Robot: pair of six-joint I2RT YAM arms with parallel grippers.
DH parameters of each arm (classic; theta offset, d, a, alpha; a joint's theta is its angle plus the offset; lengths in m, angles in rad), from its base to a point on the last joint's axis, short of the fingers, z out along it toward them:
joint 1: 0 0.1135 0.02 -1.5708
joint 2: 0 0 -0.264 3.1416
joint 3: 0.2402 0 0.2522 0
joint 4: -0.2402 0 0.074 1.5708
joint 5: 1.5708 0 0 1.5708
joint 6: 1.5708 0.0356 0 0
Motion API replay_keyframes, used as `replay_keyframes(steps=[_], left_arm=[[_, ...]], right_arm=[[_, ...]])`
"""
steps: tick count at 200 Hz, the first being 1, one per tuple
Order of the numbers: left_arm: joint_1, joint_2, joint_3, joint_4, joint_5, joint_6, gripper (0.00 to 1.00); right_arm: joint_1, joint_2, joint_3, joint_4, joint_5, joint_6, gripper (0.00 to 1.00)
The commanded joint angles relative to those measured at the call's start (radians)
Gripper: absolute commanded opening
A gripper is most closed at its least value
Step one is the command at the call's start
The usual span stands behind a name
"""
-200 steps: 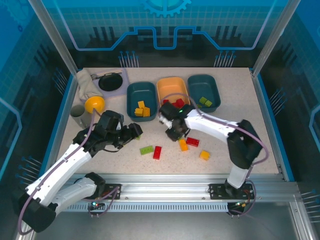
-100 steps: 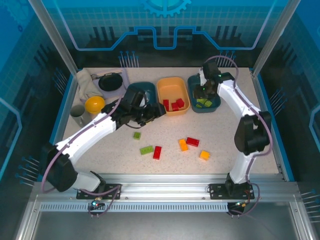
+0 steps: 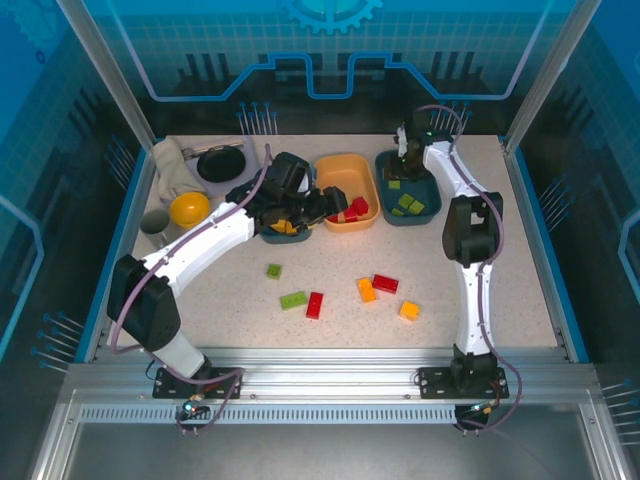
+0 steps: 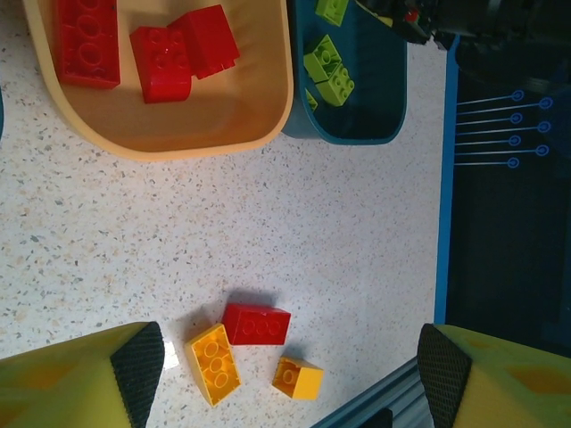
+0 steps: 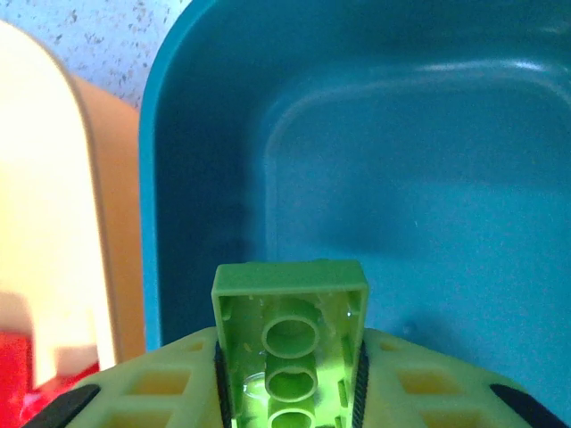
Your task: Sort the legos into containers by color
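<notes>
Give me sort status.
Reds sit in the orange tray, greens in the right teal tray. Right gripper holds a green brick over that tray. Six bricks lie loose on the table: two green, two red, two yellow-orange.

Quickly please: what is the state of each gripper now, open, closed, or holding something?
Left gripper: open, holding nothing.
Right gripper: closed on a green brick.

Bright, even overhead light on the speckled surface [image 3: 340, 335]; shadows short and soft. Glare streaks the teal tray [image 5: 500, 71]; the neighbouring orange tray [image 5: 45, 196] is blurred, washed out.
</notes>
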Motion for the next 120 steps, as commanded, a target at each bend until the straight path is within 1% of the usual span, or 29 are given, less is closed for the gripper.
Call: replay_keyframes(steps=[1, 29, 44, 63, 87, 106, 120], left_arm=[[-0.002, 0.021, 0.033, -0.008, 0.008, 0.021, 0.78], [-0.002, 0.032, 0.043, -0.015, 0.008, 0.020, 0.78], [-0.002, 0.035, 0.044, -0.020, 0.008, 0.020, 0.78], [-0.003, 0.034, 0.048, -0.036, 0.007, 0.027, 0.78], [-0.007, 0.029, 0.050, -0.073, 0.000, 0.038, 0.78], [-0.014, 0.026, 0.053, -0.099, 0.002, 0.037, 0.78], [-0.022, 0.030, 0.061, -0.123, 0.008, 0.037, 0.78]], right_arm=[[-0.018, 0.082, 0.087, -0.100, -0.017, 0.016, 0.35], [-0.031, 0.103, 0.090, -0.103, -0.013, 0.038, 0.38], [-0.033, 0.103, 0.091, -0.106, -0.013, 0.042, 0.43], [-0.032, 0.085, 0.088, -0.108, -0.018, 0.043, 0.51], [-0.021, 0.008, 0.058, -0.084, -0.002, 0.041, 0.58], [-0.005, -0.057, 0.043, -0.079, 0.028, 0.046, 0.59], [0.018, -0.150, 0.010, -0.064, 0.047, 0.055, 0.58]])
